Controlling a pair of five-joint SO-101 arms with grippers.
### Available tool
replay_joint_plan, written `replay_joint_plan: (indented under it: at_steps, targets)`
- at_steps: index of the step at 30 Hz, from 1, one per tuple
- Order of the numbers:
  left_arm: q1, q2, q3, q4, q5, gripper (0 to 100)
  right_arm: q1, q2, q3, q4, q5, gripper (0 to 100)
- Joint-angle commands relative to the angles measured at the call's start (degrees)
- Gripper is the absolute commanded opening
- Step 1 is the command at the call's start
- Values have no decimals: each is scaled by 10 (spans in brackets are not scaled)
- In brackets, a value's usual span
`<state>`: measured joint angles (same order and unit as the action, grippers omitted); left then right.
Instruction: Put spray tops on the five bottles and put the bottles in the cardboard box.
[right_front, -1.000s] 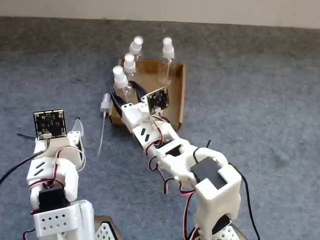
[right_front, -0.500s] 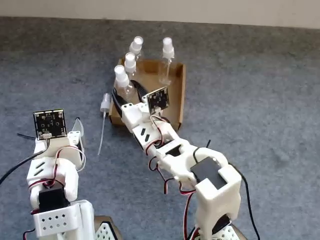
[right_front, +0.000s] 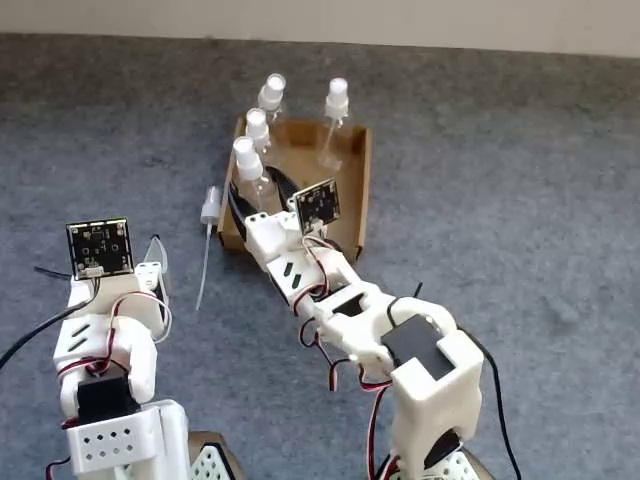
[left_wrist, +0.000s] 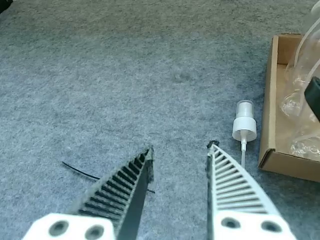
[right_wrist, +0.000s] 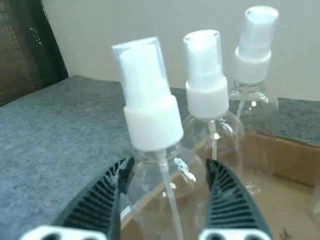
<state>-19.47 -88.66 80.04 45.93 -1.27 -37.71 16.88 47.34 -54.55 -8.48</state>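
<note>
The cardboard box (right_front: 362, 190) lies on the grey carpet with several clear bottles standing in it, each with a white spray top. My right gripper (right_front: 255, 190) is part open around the nearest bottle (right_front: 246, 168) at the box's left edge. From the right wrist, its fingers flank that bottle (right_wrist: 150, 115), and two more bottles (right_wrist: 207, 85) (right_wrist: 252, 55) stand behind it. A loose spray top (right_front: 210, 205) with its long tube lies on the carpet left of the box. My left gripper (left_wrist: 180, 147) is open and empty, just short of that spray top (left_wrist: 245, 122).
A thin black wire scrap (left_wrist: 82, 171) lies on the carpet near the left gripper's fingers. The box's near corner (left_wrist: 272, 100) is right beside the loose spray top. Open carpet stretches to the right of the box.
The right gripper and its bottle have shifted slightly to the right and nearer the box's inside. The left arm has not moved.
</note>
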Motion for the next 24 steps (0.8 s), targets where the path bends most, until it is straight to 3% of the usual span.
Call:
replay_joint_plan:
  at_steps: [1, 7, 14, 24]
  targets:
    - [11, -7, -2, -13, 3, 168, -6, -8, 1, -15, 0, 114]
    - [11, -7, -2, -13, 3, 168, -5, -8, 1, -15, 0, 115]
    - [11, -7, -2, -13, 3, 168, -5, -8, 2, -14, 0, 222]
    - [11, -7, -2, -13, 3, 168, -4, -8, 2, -14, 2, 228]
